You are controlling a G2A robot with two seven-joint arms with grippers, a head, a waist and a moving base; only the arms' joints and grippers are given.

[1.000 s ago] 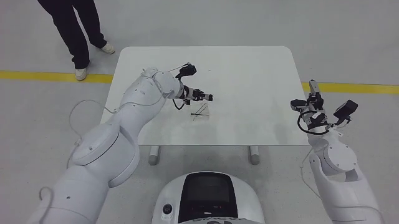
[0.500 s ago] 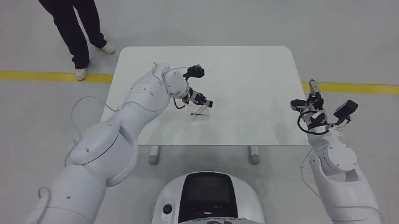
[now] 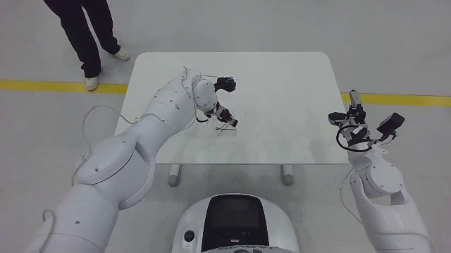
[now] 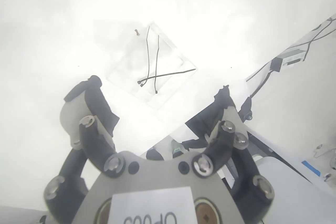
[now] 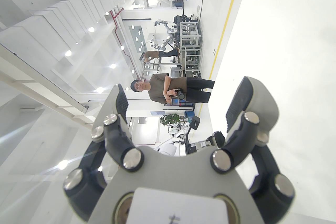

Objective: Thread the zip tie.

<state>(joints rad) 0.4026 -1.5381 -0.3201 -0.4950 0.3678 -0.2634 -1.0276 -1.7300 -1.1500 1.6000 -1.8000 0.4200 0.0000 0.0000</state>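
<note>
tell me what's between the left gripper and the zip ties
No object: in the left wrist view the stretch between the open left gripper and the zip ties is bare table.

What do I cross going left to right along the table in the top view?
Table's left edge, left gripper, table's right edge, right gripper. The zip ties overlap the left gripper, so I leave them unplaced.

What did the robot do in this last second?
The left hand, open, dipped toward the zip ties as its arm swung further over the table. It took hold of nothing. The zip ties and the right hand stayed put.
</note>
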